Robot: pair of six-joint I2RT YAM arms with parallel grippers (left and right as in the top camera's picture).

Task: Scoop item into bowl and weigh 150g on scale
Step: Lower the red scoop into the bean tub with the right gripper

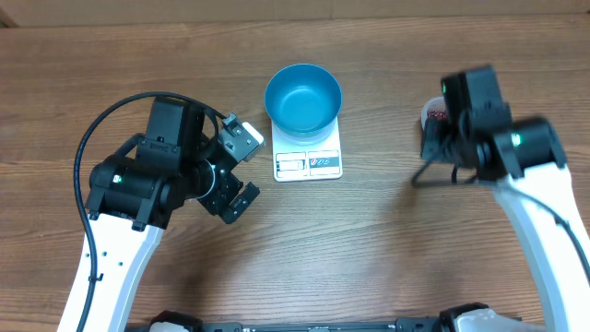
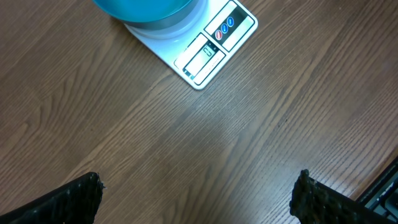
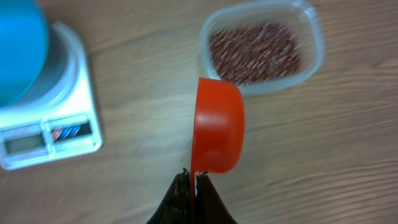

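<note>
While the bowl point(image 1: 303, 96) sits on the scale point(image 1: 309, 164), the right gripper point(image 3: 191, 180) clamps the scoop point(image 3: 217, 124) near the tub point(image 3: 314, 37) of beans point(image 3: 255, 53). The left gripper point(image 1: 244, 169) gapes wide, empty.

A brown wood-grain table point(image 1: 369, 254) fills the scene. On its right part sits a clear plastic container point(image 3: 314, 46) with rounded corners, slightly blurred. An orange-red scoop point(image 3: 217, 124), turned on edge, overlaps the container's rim; whether they touch cannot be told.
</note>
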